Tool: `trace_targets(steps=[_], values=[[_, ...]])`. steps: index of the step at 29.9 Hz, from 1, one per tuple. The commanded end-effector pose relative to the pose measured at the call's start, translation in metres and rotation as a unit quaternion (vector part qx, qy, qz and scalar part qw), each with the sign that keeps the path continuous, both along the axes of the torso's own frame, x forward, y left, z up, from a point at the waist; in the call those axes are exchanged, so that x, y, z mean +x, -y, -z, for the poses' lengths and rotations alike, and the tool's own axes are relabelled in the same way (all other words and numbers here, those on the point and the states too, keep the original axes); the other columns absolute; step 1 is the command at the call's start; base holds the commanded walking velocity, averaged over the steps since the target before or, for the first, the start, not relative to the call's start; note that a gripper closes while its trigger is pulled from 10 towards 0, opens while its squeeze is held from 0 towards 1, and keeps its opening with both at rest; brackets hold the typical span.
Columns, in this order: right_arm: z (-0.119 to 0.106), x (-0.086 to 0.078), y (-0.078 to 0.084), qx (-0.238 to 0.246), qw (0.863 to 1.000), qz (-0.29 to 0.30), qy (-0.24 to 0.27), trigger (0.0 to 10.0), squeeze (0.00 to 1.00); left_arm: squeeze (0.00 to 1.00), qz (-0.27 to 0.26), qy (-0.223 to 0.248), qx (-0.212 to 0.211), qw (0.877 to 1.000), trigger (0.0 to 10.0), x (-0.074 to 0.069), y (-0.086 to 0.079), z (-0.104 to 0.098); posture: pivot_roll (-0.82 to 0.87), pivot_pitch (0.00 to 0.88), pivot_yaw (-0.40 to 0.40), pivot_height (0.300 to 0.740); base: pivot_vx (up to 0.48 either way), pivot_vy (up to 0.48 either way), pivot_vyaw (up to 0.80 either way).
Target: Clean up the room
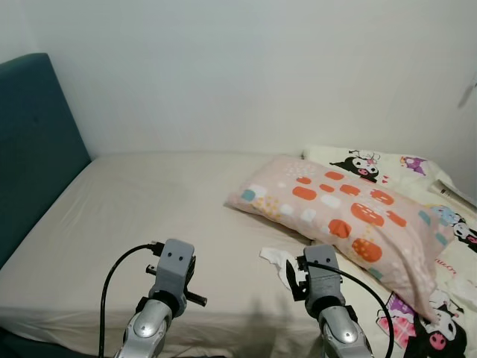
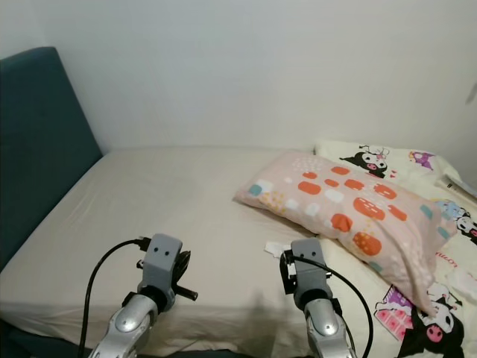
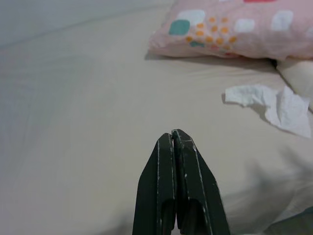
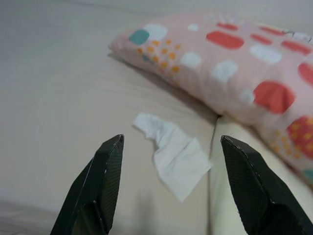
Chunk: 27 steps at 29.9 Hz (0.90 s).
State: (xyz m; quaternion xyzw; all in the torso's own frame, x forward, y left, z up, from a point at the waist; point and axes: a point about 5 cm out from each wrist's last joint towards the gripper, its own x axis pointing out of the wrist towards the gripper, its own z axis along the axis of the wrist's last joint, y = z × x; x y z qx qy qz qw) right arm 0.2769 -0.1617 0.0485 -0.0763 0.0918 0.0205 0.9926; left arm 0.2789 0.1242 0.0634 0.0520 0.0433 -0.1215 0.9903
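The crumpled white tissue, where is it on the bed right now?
The tissue lies on the beige sheet toward the robot's right, just in front of the pink pillow, ahead of the open right gripper.

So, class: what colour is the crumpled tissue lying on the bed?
White. The tissue shows best in the right wrist view.

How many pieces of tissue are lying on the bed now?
1. The crumpled white tissue lies on the beige sheet beside the pink pillow, ahead of the open right gripper. Others may be hidden under the pillow.
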Motion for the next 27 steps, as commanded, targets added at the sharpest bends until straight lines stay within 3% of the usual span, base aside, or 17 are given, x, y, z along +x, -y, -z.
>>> trace_targets(steps=[1, 9, 15, 17, 22, 23, 27], values=[[0.007, -0.003, 0.003, 0.025, 0.999, 0.015, -0.022, 10.0, 0.00, 0.00, 0.003, -0.009, 0.000, 1.000, 10.0, 0.000, 0.001, 0.003, 0.02, 0.042, 0.017, 0.638, 0.000, 0.000, 0.00], [0.007, -0.003, 0.007, 0.009, 0.999, 0.034, -0.024, 10.0, 0.00, 0.00, 0.009, -0.005, 0.004, 1.000, 10.0, 0.002, 0.003, 0.000, 0.03, 0.042, 0.025, 0.638, 0.000, 0.000, 0.00], [0.001, 0.004, 0.014, -0.063, 0.997, 0.048, 0.004, 10.0, 0.00, 0.00, -0.004, -0.009, 0.015, 1.000, 10.0, 0.005, -0.001, -0.001, 0.03, 0.051, 0.031, 0.638, 0.000, 0.000, 0.00], [-0.001, 0.004, 0.014, -0.067, 0.997, 0.045, 0.010, 10.0, 0.00, 0.00, -0.005, -0.008, 0.014, 1.000, 10.0, 0.005, -0.002, -0.002, 0.04, 0.072, 0.036, 0.638, 0.000, 0.000, 0.00], [-0.004, 0.013, 0.015, -0.042, 0.998, 0.036, -0.001, 10.0, 0.00, 0.00, -0.009, -0.008, 0.024, 1.000, 10.0, 0.011, -0.007, -0.006, 0.04, 0.105, 0.042, 0.638, 0.000, 0.000, 0.00], [-0.007, 0.014, 0.014, -0.034, 0.999, 0.033, 0.000, 10.0, 0.00, 0.00, -0.008, -0.006, 0.026, 1.000, 10.0, 0.012, -0.009, -0.009, 0.06, 0.165, 0.052, 0.638, 0.000, 0.000, 0.00], [-0.010, 0.018, 0.012, -0.019, 1.000, 0.024, -0.001, 10.0, 0.00, 0.00, -0.005, -0.001, 0.030, 1.000, 10.0, 0.014, -0.013, -0.013, 0.06, 0.173, 0.053, 0.638, 0.000, 0.000, 0.00]])
